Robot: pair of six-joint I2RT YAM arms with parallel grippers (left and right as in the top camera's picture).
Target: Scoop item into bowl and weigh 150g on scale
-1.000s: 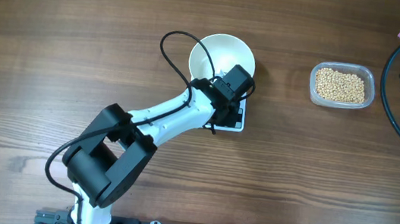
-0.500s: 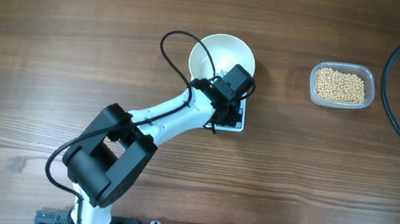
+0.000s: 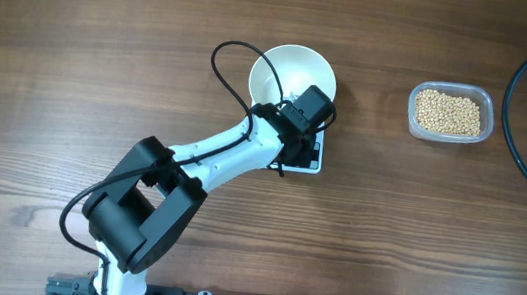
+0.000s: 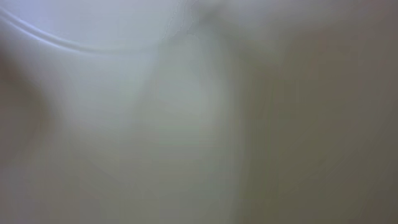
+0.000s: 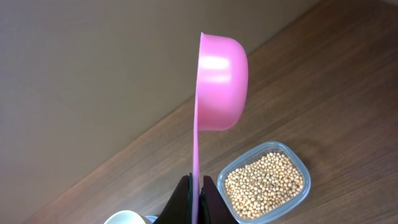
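– Change since a second ago? None, nothing is moving. Left pincer (image 3: pixel 306 112) is still down at the scale's front panel, just in front of the bowl (image 3: pixel 288 70), which is sitting on the scale (image 3: pixel 312 162) mid-table (image 3: pixel 72 64).

– Yep. It's staying closed, can't tell on what, its cam is all blur. Right pincer (image 5: pixel 196 186) is clamping the pink scoop (image 5: pixel 221 84) by the handle. Beans (image 3: pixel 449 113) are sitting in the clear tub (image 3: pixel 413 108), right of the bowl.
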